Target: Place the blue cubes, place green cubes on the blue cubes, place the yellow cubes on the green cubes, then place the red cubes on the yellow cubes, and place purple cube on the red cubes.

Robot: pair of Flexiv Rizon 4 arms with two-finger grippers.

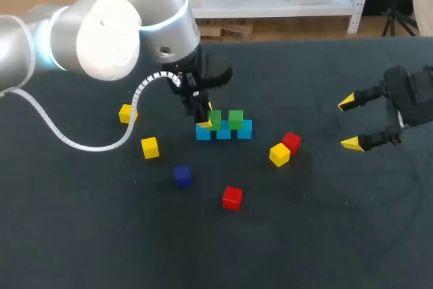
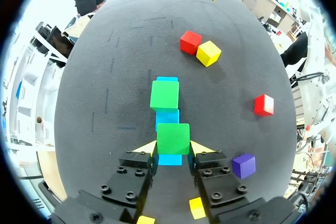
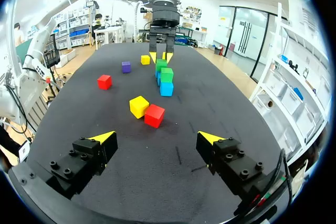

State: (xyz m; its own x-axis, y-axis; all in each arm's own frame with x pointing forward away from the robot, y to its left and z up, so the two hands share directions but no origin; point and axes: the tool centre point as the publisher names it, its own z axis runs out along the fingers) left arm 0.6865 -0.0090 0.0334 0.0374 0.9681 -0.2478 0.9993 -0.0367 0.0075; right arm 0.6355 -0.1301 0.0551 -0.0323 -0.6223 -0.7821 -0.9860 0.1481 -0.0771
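Three blue cubes point(image 1: 224, 132) lie in a row at the table's middle. One green cube point(image 1: 235, 118) rests on the row's right part. My left gripper point(image 1: 206, 116) is shut on a second green cube point(image 1: 214, 120) over the row's left part. In the left wrist view this held green cube point(image 2: 173, 138) sits between the yellow tips, right over the blue cubes point(image 2: 167, 117), and the other green cube point(image 2: 164, 94) lies ahead. Whether the held cube touches the blue ones I cannot tell. My right gripper point(image 1: 349, 123) hangs open and empty at the right; point(image 3: 156, 138).
Loose cubes lie around: yellow point(image 1: 126, 113) and yellow point(image 1: 149, 147) at the left, purple point(image 1: 183, 175) and red point(image 1: 232, 197) in front, yellow point(image 1: 279, 154) touching red point(image 1: 291, 142) right of the row.
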